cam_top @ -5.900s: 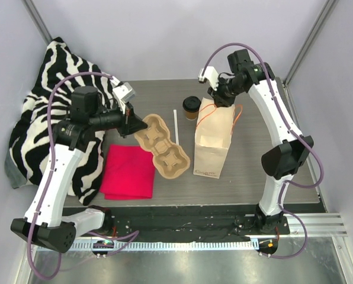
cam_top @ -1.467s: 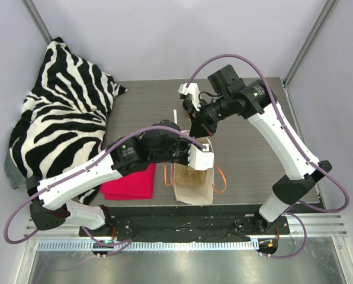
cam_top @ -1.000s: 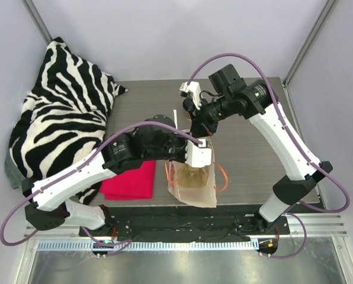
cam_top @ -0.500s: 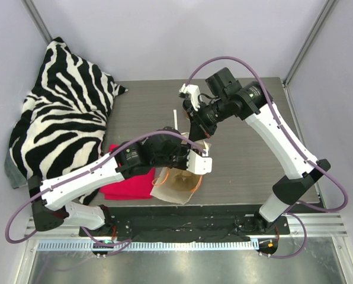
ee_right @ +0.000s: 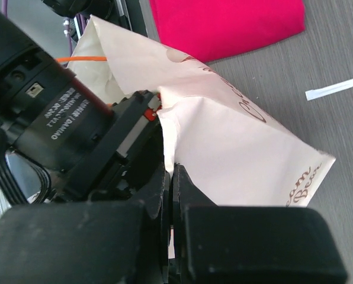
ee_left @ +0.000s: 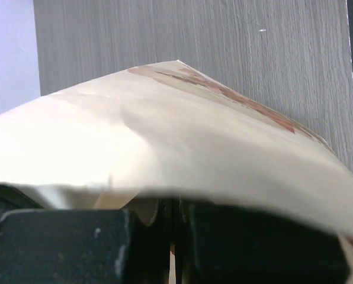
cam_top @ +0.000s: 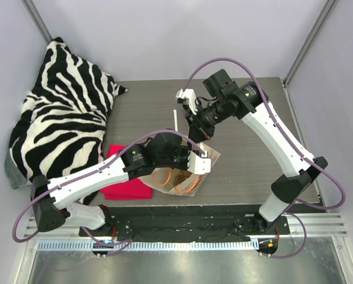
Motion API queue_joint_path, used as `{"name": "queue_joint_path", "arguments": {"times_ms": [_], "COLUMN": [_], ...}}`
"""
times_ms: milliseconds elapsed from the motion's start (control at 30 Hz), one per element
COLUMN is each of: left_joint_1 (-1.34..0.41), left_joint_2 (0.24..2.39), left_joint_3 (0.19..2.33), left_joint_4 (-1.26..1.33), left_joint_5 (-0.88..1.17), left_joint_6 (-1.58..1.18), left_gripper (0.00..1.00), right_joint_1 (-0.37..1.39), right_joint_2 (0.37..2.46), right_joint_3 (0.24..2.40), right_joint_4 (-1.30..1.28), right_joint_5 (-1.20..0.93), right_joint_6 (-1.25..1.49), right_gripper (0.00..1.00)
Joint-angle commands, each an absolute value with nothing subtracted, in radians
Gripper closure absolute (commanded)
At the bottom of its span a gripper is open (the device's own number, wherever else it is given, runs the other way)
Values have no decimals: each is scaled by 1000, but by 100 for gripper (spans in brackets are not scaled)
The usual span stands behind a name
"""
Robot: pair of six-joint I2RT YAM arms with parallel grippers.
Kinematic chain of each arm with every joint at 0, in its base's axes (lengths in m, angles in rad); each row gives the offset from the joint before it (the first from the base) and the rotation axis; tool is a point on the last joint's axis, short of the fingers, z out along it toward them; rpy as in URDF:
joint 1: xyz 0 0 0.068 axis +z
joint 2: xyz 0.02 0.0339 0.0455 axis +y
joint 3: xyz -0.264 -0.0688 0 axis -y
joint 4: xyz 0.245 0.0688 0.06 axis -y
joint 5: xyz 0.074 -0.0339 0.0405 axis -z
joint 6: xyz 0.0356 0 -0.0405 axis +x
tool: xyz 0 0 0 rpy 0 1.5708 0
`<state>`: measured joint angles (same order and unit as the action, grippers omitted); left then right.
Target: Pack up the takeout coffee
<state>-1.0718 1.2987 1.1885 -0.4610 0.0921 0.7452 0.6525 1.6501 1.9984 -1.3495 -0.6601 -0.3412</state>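
Note:
The takeout coffee cup shows in no view. The kraft paper bag is tipped over near the table's front middle, its mouth and orange handles facing the near edge. My left gripper is shut on the bag's paper; in the left wrist view the paper arches over the closed fingers. My right gripper is shut on the bag's far edge; in the right wrist view its fingers pinch a fold of the bag, close to the left gripper's body.
A red cloth lies at the front left, also in the right wrist view. A white straw lies behind the bag and shows in the right wrist view. A zebra-striped pillow fills the left side.
The bag has gone from upright to tipped over towards the near edge, handles now facing front. Both grippers moved; the left stayed shut and the right closed on the bag.

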Motion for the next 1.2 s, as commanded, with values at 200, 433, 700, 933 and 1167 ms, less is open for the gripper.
{"name": "queue_joint_path", "arguments": {"times_ms": [200, 433, 700, 933, 1167], "left_joint_1": [-1035, -1069, -1157, -1157, -1129], "left_joint_2": [1299, 1232, 1311, 1390, 1362], "left_joint_3": [1209, 1310, 1452, 1539, 1436], "left_joint_4": [-432, -557, -725, -802, -668], "left_joint_5": [195, 213, 146, 167, 103], "left_joint_6": [752, 770, 834, 890, 692], "left_gripper": [100, 100, 100, 100, 100], "right_joint_1": [658, 657, 658, 669, 667], "right_joint_2": [1649, 1657, 1742, 1732, 1661], "right_joint_3": [2002, 2005, 2095, 2095, 2050], "right_joint_4": [-1373, -1344, -1428, -1456, -1379], "right_joint_5": [-735, -655, -649, -661, -660], "right_joint_6": [-462, -543, -592, -650, -601], "right_gripper": [99, 99, 99, 99, 99]}}
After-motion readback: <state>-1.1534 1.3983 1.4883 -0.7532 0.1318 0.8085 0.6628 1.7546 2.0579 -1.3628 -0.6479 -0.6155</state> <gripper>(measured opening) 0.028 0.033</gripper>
